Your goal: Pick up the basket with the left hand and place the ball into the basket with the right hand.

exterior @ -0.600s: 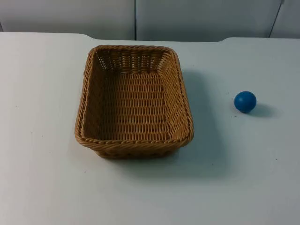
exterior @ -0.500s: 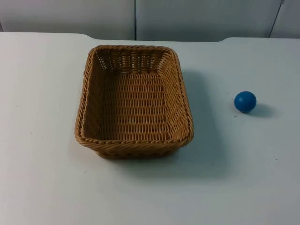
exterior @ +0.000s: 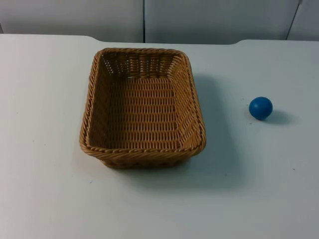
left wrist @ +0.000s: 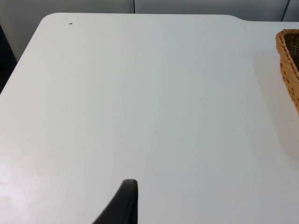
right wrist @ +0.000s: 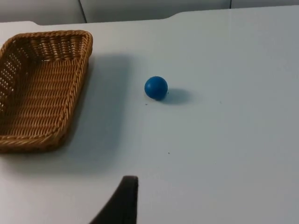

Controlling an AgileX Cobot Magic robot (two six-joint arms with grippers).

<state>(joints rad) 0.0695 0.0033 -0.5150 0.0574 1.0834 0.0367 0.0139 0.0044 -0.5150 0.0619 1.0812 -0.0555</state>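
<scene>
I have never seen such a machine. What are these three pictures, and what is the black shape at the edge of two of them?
This is a robot with two arms working at a white table. One picture comes from a fixed camera above, looking down on the table. The other two come from small cameras on the arms' wrists, each looking along its own gripper. The black shape is one fingertip of that gripper: the left gripper and the right gripper. Both hang over bare table and hold nothing; whether their fingers are open cannot be seen.

On the table stand a woven brown basket, with nothing inside, and a small blue ball apart from it, on its right. The job, not yet begun, is to lift the basket and drop the ball in.
</scene>
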